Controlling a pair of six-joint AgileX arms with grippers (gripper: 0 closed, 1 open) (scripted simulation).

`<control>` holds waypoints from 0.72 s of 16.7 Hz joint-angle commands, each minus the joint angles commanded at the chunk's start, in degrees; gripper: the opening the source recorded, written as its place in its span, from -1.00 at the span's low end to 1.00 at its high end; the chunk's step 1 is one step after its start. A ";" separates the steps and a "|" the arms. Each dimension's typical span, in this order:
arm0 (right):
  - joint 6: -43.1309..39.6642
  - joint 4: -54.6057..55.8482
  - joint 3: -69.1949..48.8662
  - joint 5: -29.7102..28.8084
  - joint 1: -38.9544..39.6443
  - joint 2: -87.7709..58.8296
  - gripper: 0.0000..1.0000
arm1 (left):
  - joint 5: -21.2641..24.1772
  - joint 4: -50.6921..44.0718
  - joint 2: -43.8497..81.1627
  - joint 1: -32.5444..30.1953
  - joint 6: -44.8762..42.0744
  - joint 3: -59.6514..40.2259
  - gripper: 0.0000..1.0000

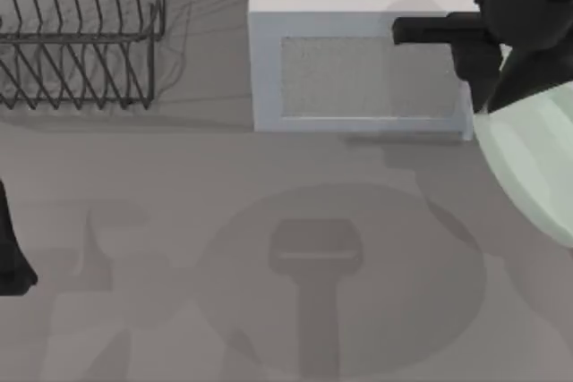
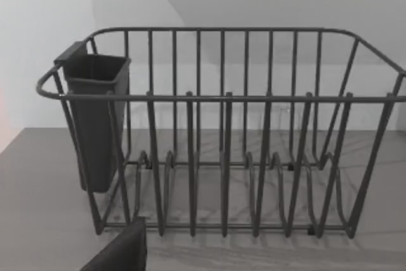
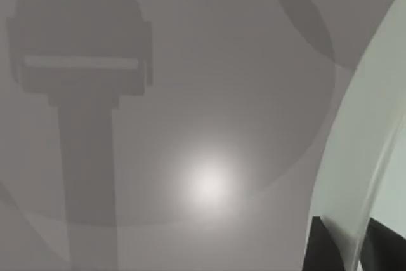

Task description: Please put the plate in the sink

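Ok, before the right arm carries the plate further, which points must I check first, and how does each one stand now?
1. Grip: ok. The right gripper clamps the rim of the plate, one finger on each side.
2. Plate off the table: ok. Its round shadow lies well away from it.
3. Gap to the microwave: cannot tell. From above, the plate's edge lies close to its front right corner.
4. Way to the sink: cannot tell.
5. Left arm out of the way: ok. It is parked at the table's left edge, below the dish rack, far from the plate.
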State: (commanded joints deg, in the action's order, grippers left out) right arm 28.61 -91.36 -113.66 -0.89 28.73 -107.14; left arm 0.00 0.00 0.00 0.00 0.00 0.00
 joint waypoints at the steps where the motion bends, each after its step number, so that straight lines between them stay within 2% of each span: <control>1: -0.78 -2.41 -2.34 0.12 -1.27 0.29 -1.00 | 0.00 0.00 0.00 0.00 0.00 0.00 1.00; 4: -2.33 -6.09 -5.85 0.35 -3.82 0.88 -1.00 | 0.00 0.00 0.00 0.00 0.00 0.00 1.00; 12: -3.43 -6.75 -9.62 -0.64 -5.31 0.60 -1.00 | 0.00 0.00 0.00 0.00 0.00 0.00 1.00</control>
State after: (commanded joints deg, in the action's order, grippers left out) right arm 25.18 -98.11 -123.28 -1.53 23.42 -106.54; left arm 0.00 0.00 0.00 0.00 0.00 0.00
